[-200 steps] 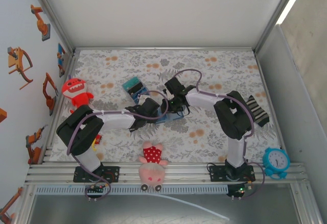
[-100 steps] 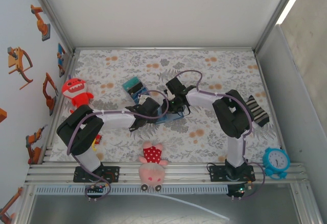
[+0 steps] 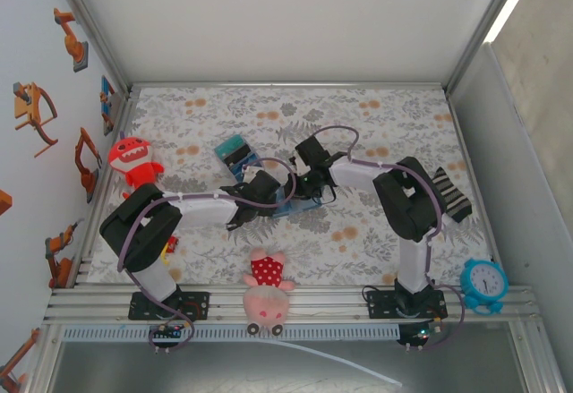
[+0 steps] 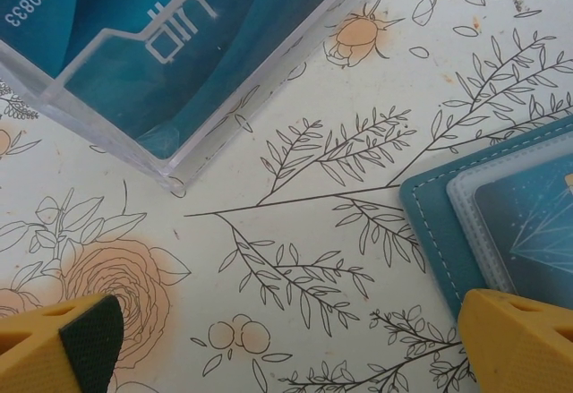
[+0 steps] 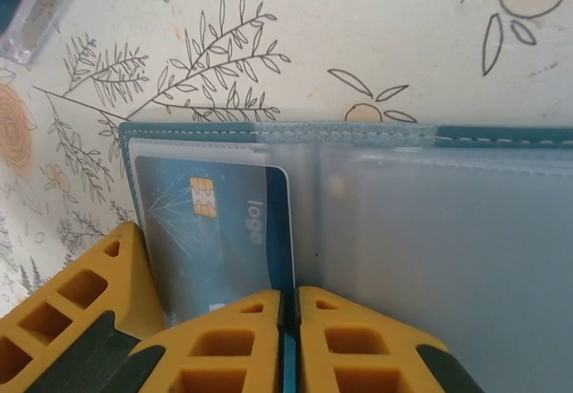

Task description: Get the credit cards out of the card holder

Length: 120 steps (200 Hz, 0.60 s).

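The right fingers (image 5: 273, 314) are pressed together, with a thin blue sliver between them that looks like the near edge of the card (image 5: 224, 232). The card lies straight ahead of them in the left pocket of the holder (image 5: 430, 250). The holder is spread open and flat on the tabletop (image 5: 358, 35), its long axis crosswise to these fingers. The left fingers (image 4: 519, 344) are spread wide, grasping nothing. One tip sits at the holder's outer edge, apparently pinning it.

Robotics lab cell: aluminium frame (image 3: 340, 296), white walls (image 3: 286, 17), robot-arm stickers (image 3: 36, 111).
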Available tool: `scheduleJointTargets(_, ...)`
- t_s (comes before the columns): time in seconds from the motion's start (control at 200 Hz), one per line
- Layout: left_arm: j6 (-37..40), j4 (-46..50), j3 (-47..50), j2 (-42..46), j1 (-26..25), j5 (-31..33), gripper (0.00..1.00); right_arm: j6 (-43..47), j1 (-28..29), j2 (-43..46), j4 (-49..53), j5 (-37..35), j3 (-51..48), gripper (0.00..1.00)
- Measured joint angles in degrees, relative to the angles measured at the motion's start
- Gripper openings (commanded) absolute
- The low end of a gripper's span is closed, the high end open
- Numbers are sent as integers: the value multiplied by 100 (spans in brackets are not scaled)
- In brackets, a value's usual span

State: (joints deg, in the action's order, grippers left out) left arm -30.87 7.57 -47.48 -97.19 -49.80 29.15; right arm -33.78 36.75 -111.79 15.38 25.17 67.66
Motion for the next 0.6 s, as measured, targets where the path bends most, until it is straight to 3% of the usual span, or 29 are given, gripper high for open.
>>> scheduleJointTargets(0.601, -2, 111, -31, -4, 0, 63, 97, -551, -299, 92, -1519, 1029, -815, 14)
